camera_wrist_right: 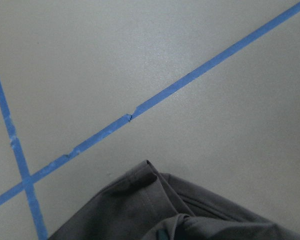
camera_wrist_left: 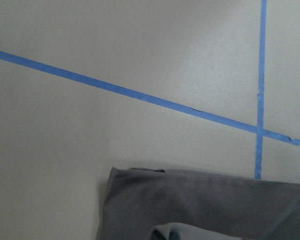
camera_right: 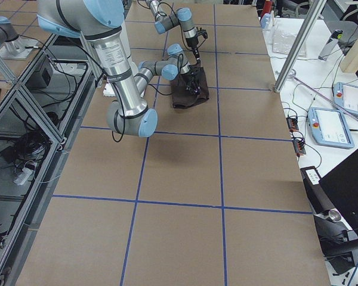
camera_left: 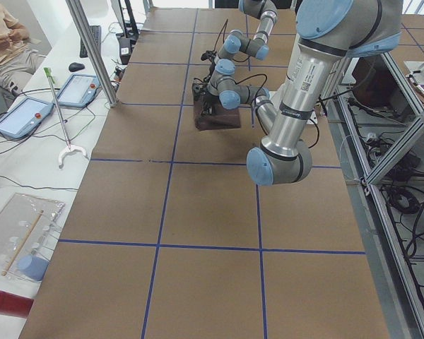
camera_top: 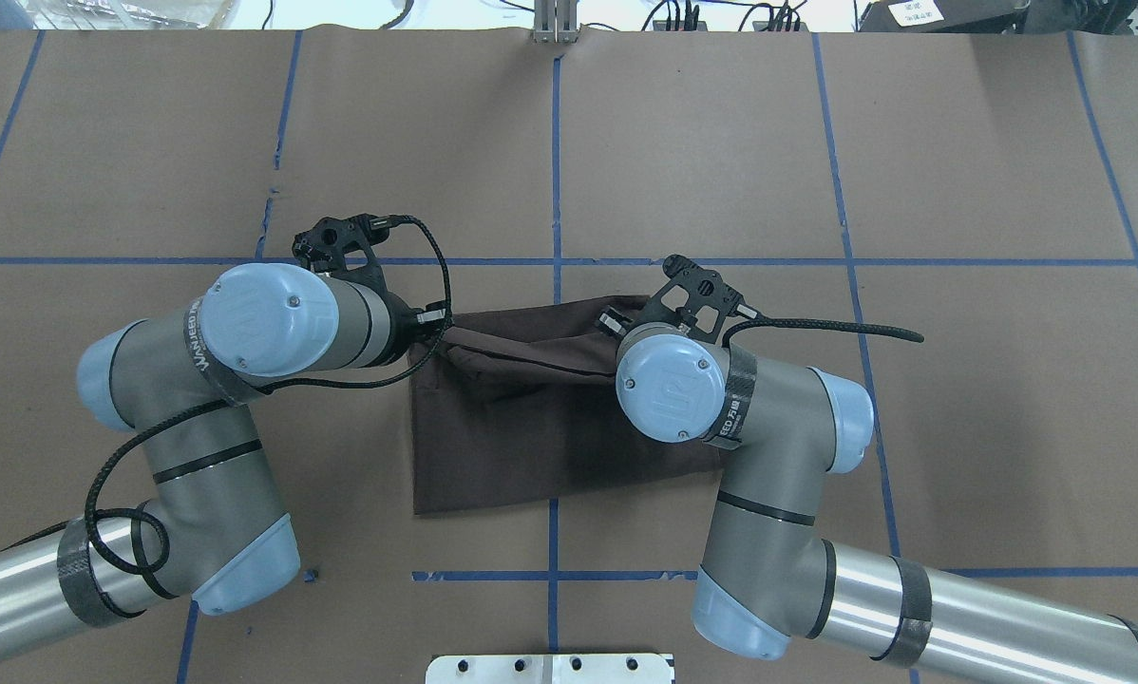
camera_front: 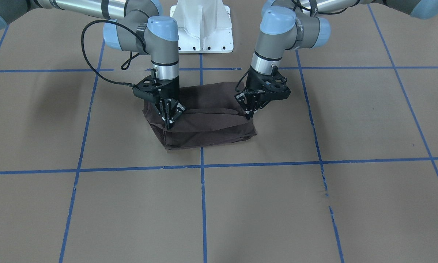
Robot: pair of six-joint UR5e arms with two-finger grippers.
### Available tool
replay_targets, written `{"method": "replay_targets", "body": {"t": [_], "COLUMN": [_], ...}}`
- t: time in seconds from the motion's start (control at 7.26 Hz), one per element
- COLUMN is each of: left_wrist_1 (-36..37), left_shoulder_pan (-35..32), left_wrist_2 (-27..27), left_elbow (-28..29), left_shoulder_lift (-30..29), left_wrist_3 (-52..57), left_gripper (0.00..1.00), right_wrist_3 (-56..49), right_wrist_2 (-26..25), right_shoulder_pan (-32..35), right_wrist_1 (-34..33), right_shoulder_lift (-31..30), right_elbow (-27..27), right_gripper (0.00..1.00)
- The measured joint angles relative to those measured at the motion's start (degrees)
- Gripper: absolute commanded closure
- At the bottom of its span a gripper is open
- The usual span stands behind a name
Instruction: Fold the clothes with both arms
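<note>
Robotics lab, papered table [camera_front: 350, 212] gridded with blue tape [camera_front: 203, 204], teach pendants [camera_left: 20, 117] on side bench [camera_left: 35, 173], aluminium post [camera_left: 93, 53]

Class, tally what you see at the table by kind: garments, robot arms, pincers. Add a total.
Garments: 1, the shirt
Arms: 2, left arm and right arm
Pincers: 2, left pincer and right pincer
Total: 5

One T-shirt [camera_front: 208, 124]. Two arms: left arm [camera_front: 274, 45], right arm [camera_front: 164, 49]. One white pedestal [camera_front: 204, 33].

T-shirt [camera_left: 222, 122] tiny in side views
</note>
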Motion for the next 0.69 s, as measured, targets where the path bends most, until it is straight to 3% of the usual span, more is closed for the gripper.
{"method": "replay_targets", "body": {"t": [0.28, 0.41, 0.55, 0.69], "left_wrist_1": [-0.2, -0.4, -0.9, -1.5], "left_shoulder_pan": [0.0, 0.0, 0.0, -0.1], "left_wrist_2": [0.0, 0.0, 0.0, -0.1], "left_elbow": [1.1, 1.6, 2.0, 2.1], "left_shoulder_lift": [0.0, 0.0, 0.0, 0.1], "left_wrist_3": [0.0, 0.0, 0.0, 1.2], "left_gripper": [1.0, 0.58, 0.01, 0.0], "right_wrist_3": [-0.4, -0.7, -2.1, -5.2], "right_wrist_2": [0.2, 0.6, 0.9, 1.0], "right_shoulder_pan": [0.4, 0.8, 1.1, 1.3], "right_wrist_1": [0.4, 0.4, 0.4, 0.4], "right_shoulder_lift": [0.1, 0.1, 0.0, 0.0], "right_elbow": [-0.5, -0.5, -0.6, -0.6], "right_gripper": [1.0, 0.12, 0.0, 0.0]}}
